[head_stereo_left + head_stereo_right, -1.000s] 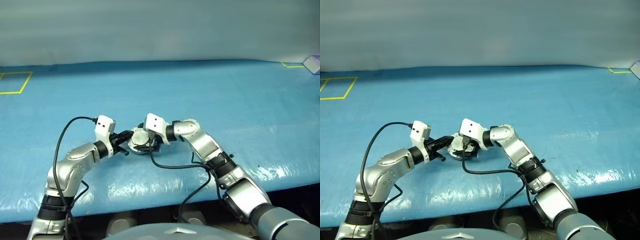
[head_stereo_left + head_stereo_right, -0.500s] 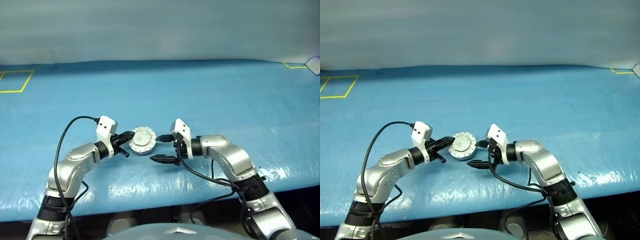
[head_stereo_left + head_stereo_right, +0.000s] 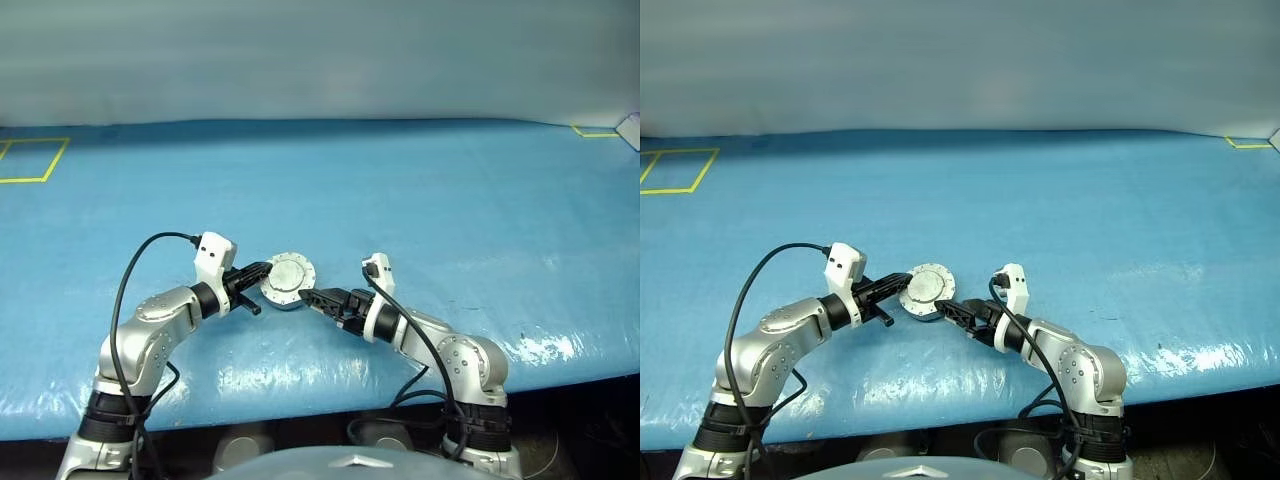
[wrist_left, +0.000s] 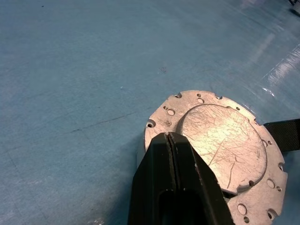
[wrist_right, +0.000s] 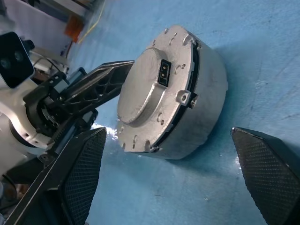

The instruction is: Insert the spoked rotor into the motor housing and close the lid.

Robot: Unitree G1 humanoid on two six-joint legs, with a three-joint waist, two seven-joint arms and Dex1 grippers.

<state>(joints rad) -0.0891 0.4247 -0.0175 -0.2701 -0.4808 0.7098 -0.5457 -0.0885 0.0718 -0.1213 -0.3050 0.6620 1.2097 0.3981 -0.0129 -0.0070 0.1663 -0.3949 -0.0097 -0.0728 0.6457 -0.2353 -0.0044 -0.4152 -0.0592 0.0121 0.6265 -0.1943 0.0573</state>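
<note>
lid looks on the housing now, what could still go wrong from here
1. A dark seam shows between the lid and the motor housing, so it may not be fully seated.
2. The shut left gripper rests on the lid's edge; pulling away might drag it.
3. The open right gripper sits close and could nudge it.

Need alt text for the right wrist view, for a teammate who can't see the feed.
The motor housing sits on the blue table cover with the lid closed on top, framed between the right gripper's two wide-open black fingers. The left gripper, shut, rests its tips against the lid's far edge.
</note>
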